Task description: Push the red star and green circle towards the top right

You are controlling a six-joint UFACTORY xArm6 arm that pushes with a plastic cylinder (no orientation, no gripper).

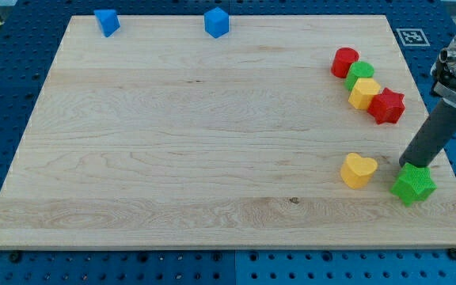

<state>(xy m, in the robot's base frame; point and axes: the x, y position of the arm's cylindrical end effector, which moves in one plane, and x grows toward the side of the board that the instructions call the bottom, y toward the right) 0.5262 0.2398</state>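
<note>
Worktop (172, 142): wooden board on blue pegboard. My tip (406, 165) sits at the view's lower right, touching the top edge of the green star (413, 185). The tool is a plain rod, so it grasps nothing.

Red star (387, 106) lies near the view's right edge, touching the yellow hexagon (363, 93). Green circle (361, 74) sits between that hexagon and the red cylinder (343, 62), the four forming a diagonal chain.

Yellow heart (358, 169) lies just left of the green star. Two blue blocks (107, 21) (216, 22) sit at the top edge.
</note>
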